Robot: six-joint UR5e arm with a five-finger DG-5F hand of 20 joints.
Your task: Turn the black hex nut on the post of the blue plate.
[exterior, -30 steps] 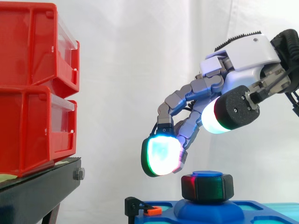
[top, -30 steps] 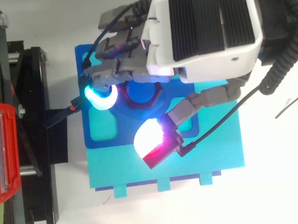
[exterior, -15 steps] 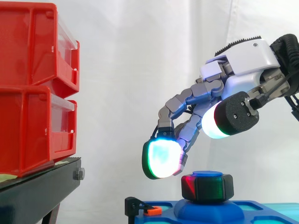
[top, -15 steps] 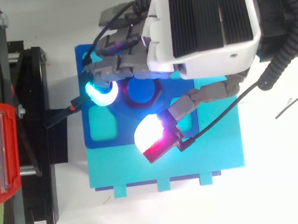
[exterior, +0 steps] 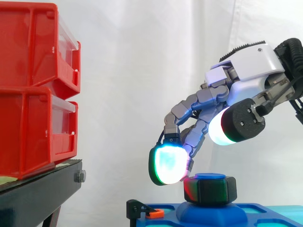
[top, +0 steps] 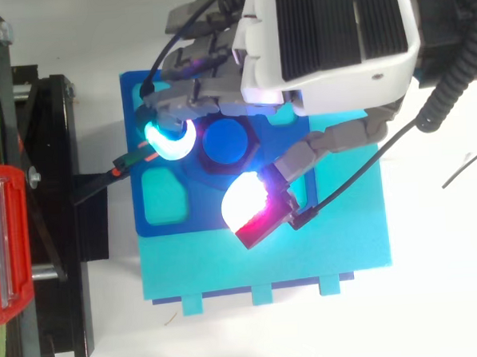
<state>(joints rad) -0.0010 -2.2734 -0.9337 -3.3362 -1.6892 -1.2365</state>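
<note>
Black hex nut [exterior: 211,189] is sitting on the blue plate [top: 157,225] post just below our hand [exterior: 246,64], which we're bringing down unclenched, one fingertip pad [exterior: 168,164] now arriving just beside it, nothing gripped yet.

Looks like a robotics lab test cell: white curtain [exterior: 142,56] backdrop, stacked red bins [exterior: 38,90] on black stand [exterior: 42,191], blue plate [top: 200,216] on turquoise board on white tabletop [top: 437,296].
</note>
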